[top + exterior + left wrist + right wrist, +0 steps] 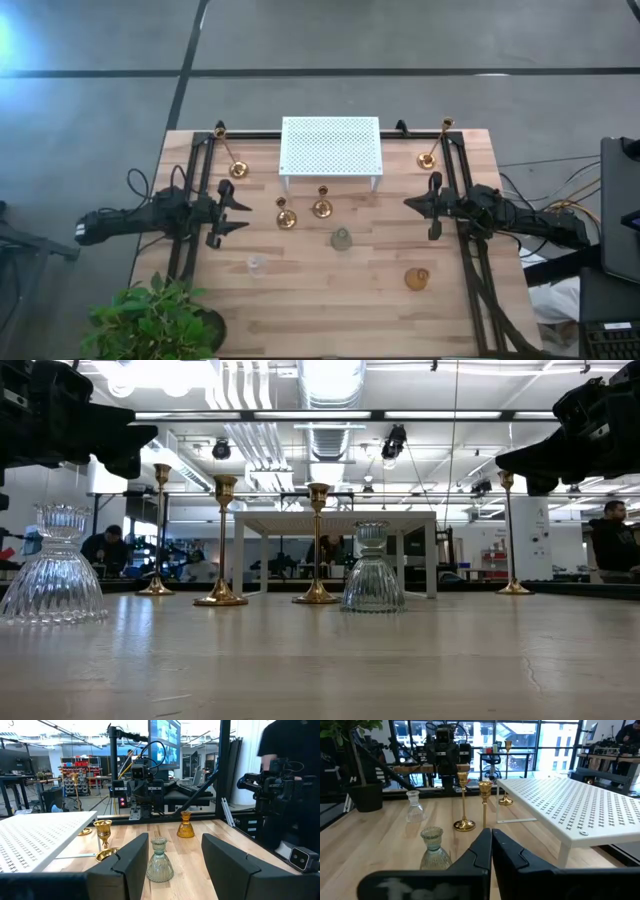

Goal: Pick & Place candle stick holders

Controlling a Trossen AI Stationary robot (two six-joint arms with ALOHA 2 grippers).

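Two tall brass sticks stand on round bases at the far left (230, 152) and far right (436, 146). Two short brass holders (287, 215) (321, 206) stand in front of the white stand. The grey-green glass holder (341, 239), the clear one (256, 264) and the amber one (416, 278) stand nearer the front. My left gripper (245, 215) is open and empty at the left, above the table; the grey-green holder (159, 866) lies farther off between its fingers. My right gripper (410, 204) is shut and empty at the right, its fingers together in the right wrist view (490, 834).
The white perforated stand (330, 147) is at the far middle. A potted plant (155, 320) is at the near left corner. Dark frame rails (195, 200) (462, 200) run along both sides. People show in the room behind (612, 540).
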